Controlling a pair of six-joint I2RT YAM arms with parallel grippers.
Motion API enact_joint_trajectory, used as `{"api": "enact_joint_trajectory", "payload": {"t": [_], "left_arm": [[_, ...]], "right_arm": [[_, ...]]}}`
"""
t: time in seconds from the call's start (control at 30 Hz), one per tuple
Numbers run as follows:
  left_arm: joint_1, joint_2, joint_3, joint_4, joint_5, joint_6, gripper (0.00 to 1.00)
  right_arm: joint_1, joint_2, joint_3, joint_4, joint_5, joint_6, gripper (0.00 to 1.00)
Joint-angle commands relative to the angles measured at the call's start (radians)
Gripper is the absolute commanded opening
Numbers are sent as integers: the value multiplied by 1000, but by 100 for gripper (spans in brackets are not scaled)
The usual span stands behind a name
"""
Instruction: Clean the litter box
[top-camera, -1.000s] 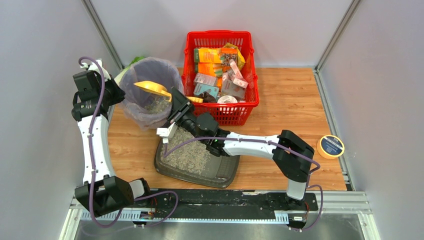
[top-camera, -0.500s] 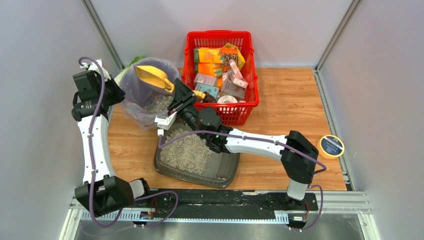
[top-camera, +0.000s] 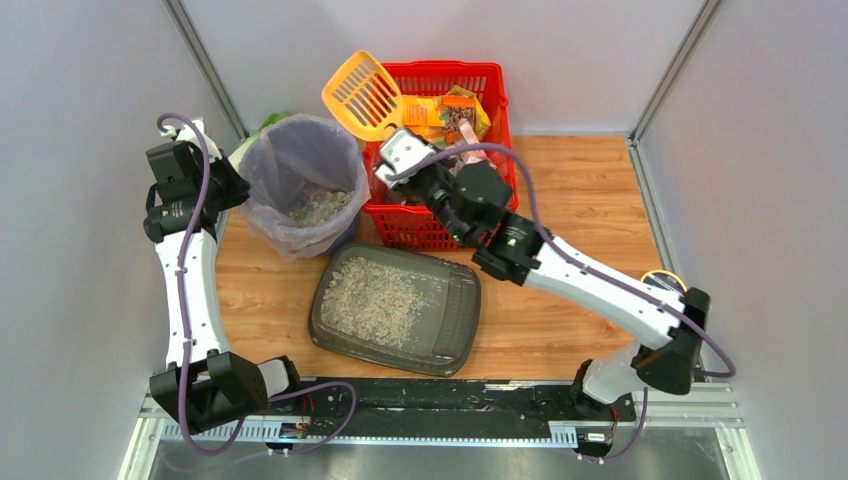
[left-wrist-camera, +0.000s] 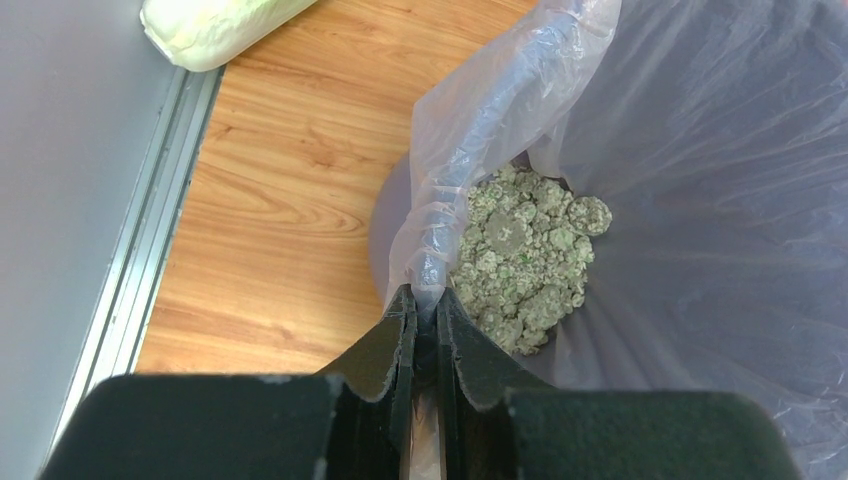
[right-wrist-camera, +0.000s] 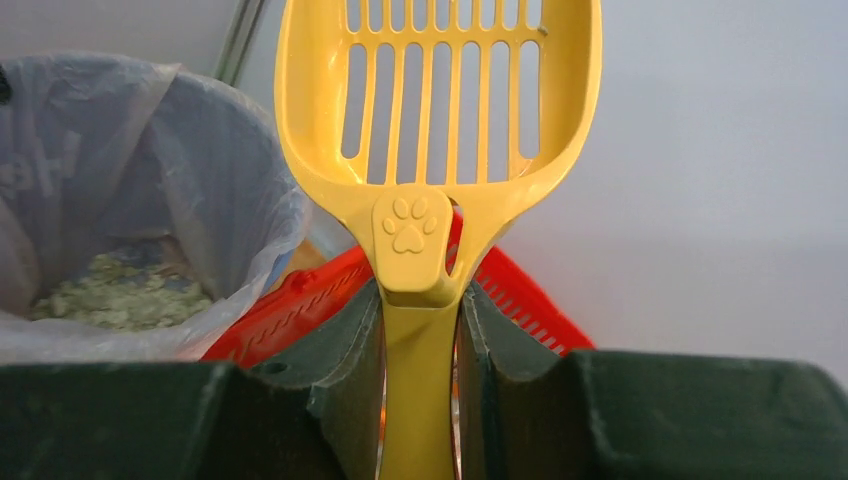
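The litter box (top-camera: 455, 330), a dark grey tray with pale gravelly litter, lies on the table at front centre. My right gripper (top-camera: 403, 148) (right-wrist-camera: 420, 300) is shut on the handle of a yellow slotted scoop (top-camera: 362, 93) (right-wrist-camera: 440, 90) and holds it up high, empty, above the red basket's left rim. My left gripper (top-camera: 232, 187) (left-wrist-camera: 425, 305) is shut on the rim of the plastic bag (left-wrist-camera: 470, 150) lining the round bin (top-camera: 300, 180). Clumps of litter (left-wrist-camera: 525, 250) lie at the bottom of the bag.
A red mesh basket (top-camera: 495, 110) of packets stands at the back, right of the bin. A roll of tape (top-camera: 662, 285) lies at the right edge, behind my right arm. A pale cabbage lies behind the bin.
My right gripper has lifted the scoop out of the bin and swung it up and right, over the basket's left rim. The left gripper has stayed on the bag.
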Motion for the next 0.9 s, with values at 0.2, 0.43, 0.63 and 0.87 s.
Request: {"api": "enact_joint_trajectory", "payload": {"t": [0.2,0.43,0.63,0.87], "left_arm": [[-19,-3,-30,-40,101,-21,0],[-17,0,-30,-44,73,-16,0],[-19,1,-27,-50,70,-13,0],[-17,6,-23,-57,69,-8,0]], "right_arm": [[-62,-227,2,-822,-174,635,0],[-85,-250,5,-1164,-452,710,0],[-54,-140,112,-1471,-547,742,0],[38,58,148,-1637,-459,738,0]]}}
